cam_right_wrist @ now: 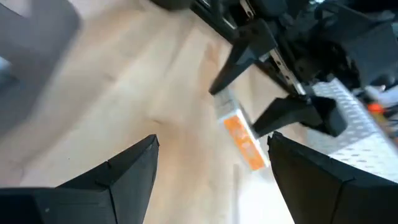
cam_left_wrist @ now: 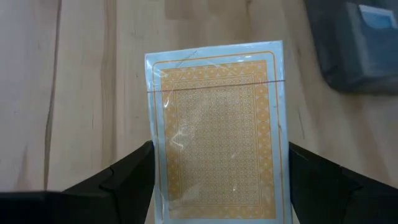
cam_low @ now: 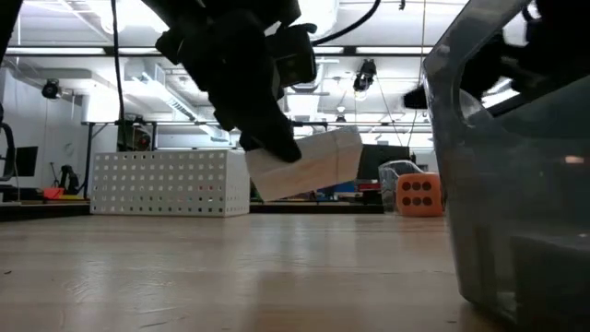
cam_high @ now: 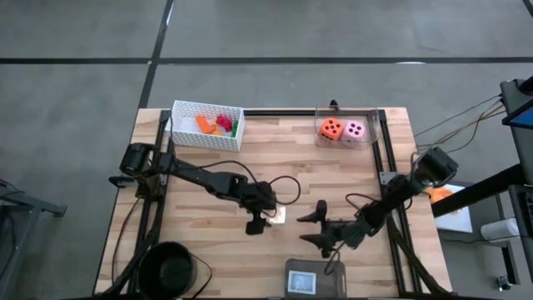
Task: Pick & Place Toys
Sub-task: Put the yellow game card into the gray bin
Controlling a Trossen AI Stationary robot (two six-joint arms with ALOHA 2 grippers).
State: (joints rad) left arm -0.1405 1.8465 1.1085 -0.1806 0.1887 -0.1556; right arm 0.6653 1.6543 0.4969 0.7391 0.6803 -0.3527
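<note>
My left gripper (cam_high: 265, 218) is shut on a flat peach-patterned card pack with a pale blue border (cam_left_wrist: 217, 130), near the table's middle front. The pack also shows in the low view (cam_low: 309, 166) and in the right wrist view (cam_right_wrist: 242, 140). My right gripper (cam_high: 315, 227) is open and empty, just right of the pack. A blue card (cam_high: 301, 284) lies in the grey tray (cam_high: 291, 267) at the front edge. The orange die (cam_high: 331, 128) and the pink die (cam_high: 355, 131) sit at the far right. Several coloured bricks (cam_high: 216, 125) lie in the white basket (cam_high: 187, 112). My left gripper pinches the pack by its two long edges (cam_left_wrist: 157, 186), one finger on each, near the end closest to the wrist. The fingers come from above, slanting, and lie across the pack. The pack is lifted clear of the table and tilted (cam_low: 309, 166).
The grey tray stands close in the low view (cam_low: 516, 184) and shows in the left wrist view (cam_left_wrist: 360, 43). A clear tray (cam_high: 380, 125) holds the dice. A black round vessel (cam_high: 171, 267) stands at the front left. Bare wood lies between basket and grippers.
</note>
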